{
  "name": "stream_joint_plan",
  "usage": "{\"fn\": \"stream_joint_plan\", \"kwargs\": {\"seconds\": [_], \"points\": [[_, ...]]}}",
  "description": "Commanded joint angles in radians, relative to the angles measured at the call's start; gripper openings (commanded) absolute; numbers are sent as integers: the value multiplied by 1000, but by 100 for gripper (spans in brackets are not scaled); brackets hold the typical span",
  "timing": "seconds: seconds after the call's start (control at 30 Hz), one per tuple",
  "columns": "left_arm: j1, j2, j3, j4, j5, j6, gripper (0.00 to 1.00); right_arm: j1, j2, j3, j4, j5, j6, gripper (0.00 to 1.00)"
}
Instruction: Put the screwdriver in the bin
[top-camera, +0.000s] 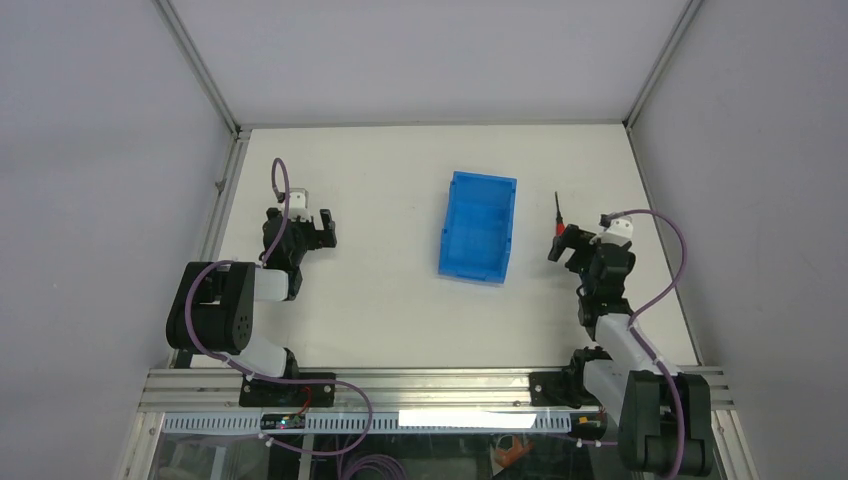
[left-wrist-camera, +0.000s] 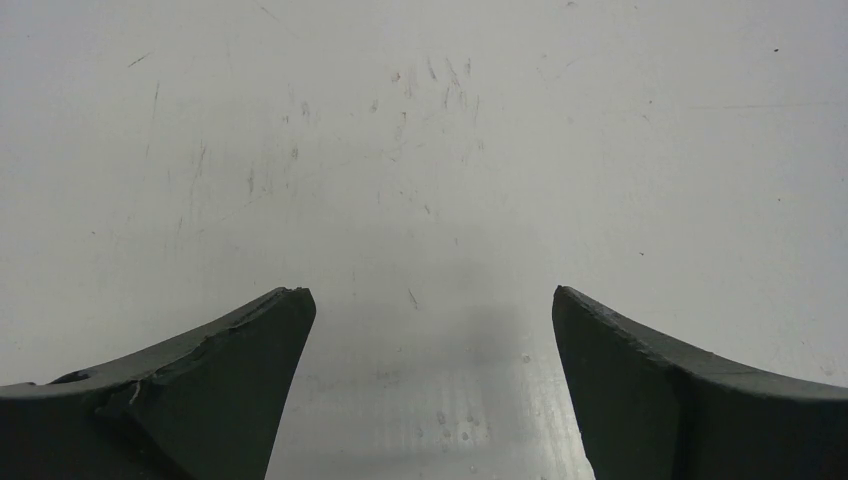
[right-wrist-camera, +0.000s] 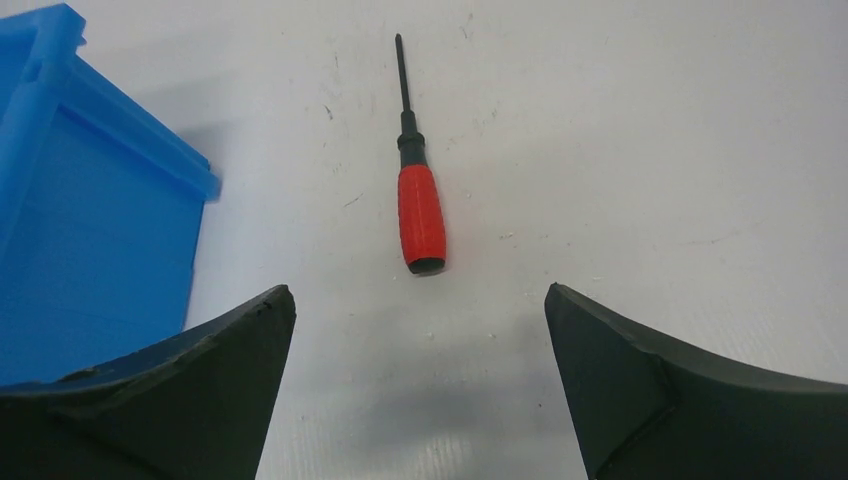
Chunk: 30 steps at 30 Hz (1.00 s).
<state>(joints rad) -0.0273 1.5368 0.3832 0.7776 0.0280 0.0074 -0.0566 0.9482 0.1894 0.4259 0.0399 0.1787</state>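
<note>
Bin stands on the table, about midway across and toward the far side. Screwdriver lies flat on the table just right of the bin, apart from it, shaft toward the far edge and handle toward the near edge. Right gripper is just on the near side of the handle, in line with it, not touching. Left gripper is well apart to the left of the bin, over bare table

The bin looks like smooth, slightly glossy blue plastic. The screwdriver has a satiny red handle, probably plastic, and a dark matt shaft. The white table is matt, finely scratched and scuffed.
</note>
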Motion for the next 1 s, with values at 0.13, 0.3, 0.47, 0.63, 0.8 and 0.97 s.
{"fn": "stream_joint_plan", "kwargs": {"seconds": [0.13, 0.3, 0.47, 0.63, 0.8, 0.97], "points": [[-11, -29, -1, 28, 8, -18, 99, -1, 18, 376, -389, 19, 14, 99], [-11, -29, -1, 28, 9, -18, 99, -2, 285, 776, -907, -48, 19, 99], [-11, -29, -1, 28, 8, -18, 99, -2, 547, 1022, -1099, -57, -13, 97], [-10, -30, -1, 28, 8, -18, 99, -2, 735, 1116, -1137, -55, -23, 92], [-12, -29, 0, 27, 9, -18, 99, 0, 851, 1166, -1153, -81, -39, 82], [-11, -30, -1, 28, 8, -18, 99, 1, 923, 1163, -1149, -61, -30, 62]]}}
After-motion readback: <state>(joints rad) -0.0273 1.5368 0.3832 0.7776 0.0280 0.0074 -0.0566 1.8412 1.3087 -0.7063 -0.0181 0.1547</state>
